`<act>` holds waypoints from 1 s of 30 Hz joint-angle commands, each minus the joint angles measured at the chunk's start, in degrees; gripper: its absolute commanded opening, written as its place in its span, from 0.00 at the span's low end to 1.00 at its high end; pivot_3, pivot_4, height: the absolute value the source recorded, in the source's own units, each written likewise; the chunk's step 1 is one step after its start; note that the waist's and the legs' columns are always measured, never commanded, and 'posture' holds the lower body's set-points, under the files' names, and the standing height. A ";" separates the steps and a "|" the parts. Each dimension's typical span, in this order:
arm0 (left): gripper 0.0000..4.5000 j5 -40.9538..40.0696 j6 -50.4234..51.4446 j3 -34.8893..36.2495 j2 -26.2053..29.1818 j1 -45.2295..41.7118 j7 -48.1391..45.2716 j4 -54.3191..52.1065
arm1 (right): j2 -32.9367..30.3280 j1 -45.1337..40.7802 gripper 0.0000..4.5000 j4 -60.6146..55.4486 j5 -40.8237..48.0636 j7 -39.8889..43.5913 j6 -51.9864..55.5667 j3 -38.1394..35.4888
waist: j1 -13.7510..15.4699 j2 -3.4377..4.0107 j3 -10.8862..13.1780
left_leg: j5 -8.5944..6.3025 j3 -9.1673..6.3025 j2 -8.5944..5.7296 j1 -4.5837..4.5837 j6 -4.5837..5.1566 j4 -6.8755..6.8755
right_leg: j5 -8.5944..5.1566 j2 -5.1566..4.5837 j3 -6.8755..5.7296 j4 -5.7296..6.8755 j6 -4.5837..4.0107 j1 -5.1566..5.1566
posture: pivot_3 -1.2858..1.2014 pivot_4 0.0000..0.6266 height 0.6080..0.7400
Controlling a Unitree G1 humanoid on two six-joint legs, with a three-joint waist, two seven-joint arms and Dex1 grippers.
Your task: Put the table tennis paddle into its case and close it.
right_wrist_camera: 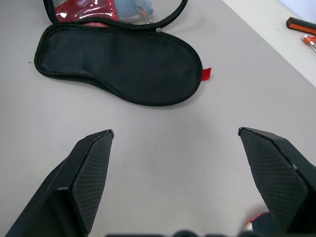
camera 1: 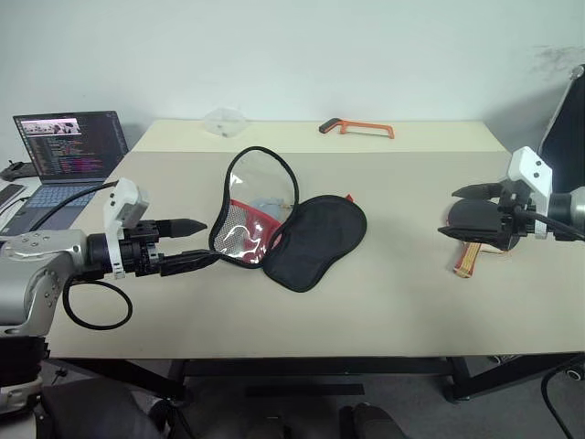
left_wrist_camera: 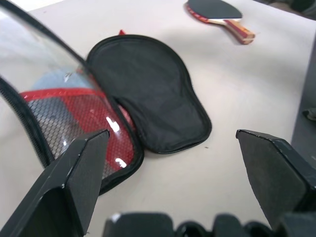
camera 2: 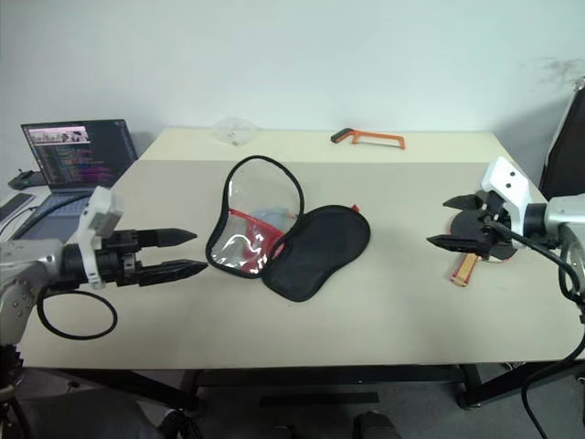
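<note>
**Case lies unzipped mid-table, paddle at the right edge, both claws released**

Nearest, over the table's [camera 2: 384, 320] front left part, the left gripper [camera 2: 187, 253] hangs with its two black fingers spread apart and nothing between them, pointing toward the case. Over the right edge, the right gripper [camera 2: 450, 221] is likewise spread and empty, aimed inward across the table.

Just beneath and behind the right gripper lies the table tennis paddle [left_wrist_camera: 217, 11], flat on the surface near the right edge, black face up, its tan handle with red marks pointing toward the front edge.

In the middle of the table the case [camera 2: 315, 249] lies unzipped and folded open. Its black fabric half rests flat; its clear plastic half [camera 2: 260, 206] stands tilted up on the left side, with the red band and black mesh showing through it.

Along the far edge sit an orange-handled hacksaw [camera 2: 367, 137] and a crumpled clear plastic lump [camera 2: 234, 131]. Off the table's left edge stands an open laptop [camera 2: 80, 153].
</note>
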 commanded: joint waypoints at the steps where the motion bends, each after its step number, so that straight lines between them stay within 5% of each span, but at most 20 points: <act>1: 1.00 -0.88 0.38 1.99 1.13 -0.21 0.51 -1.98 | -0.09 -2.66 0.99 0.22 0.36 0.16 -0.75 -0.46 | 0.01 0.00 0.00 | 0.00 0.01 0.00 0.00 0.00 0.00 | -0.01 0.00 0.00 0.00 0.01 0.00 | 0.52 0.24 1.00; 13: 1.00 3.58 -5.13 1.00 -2.72 -7.12 6.33 9.13 | 3.20 -4.11 0.99 0.38 0.12 -1.68 -2.00 -0.36 | 0.16 0.00 0.00 | 0.00 0.03 0.00 0.02 0.00 0.04 | 0.13 0.00 -0.01 0.02 -0.17 0.02 | 0.52 0.24 1.00; 30: 1.00 13.89 -16.47 -5.32 -19.41 -28.92 8.07 52.08 | 2.43 4.17 0.99 -9.59 2.76 -8.09 2.36 -4.83 | 0.54 -0.07 -0.04 | 0.00 0.07 -0.09 -0.07 0.00 0.09 | 0.17 -0.03 -0.06 0.03 -0.15 0.01 | 0.52 0.24 1.00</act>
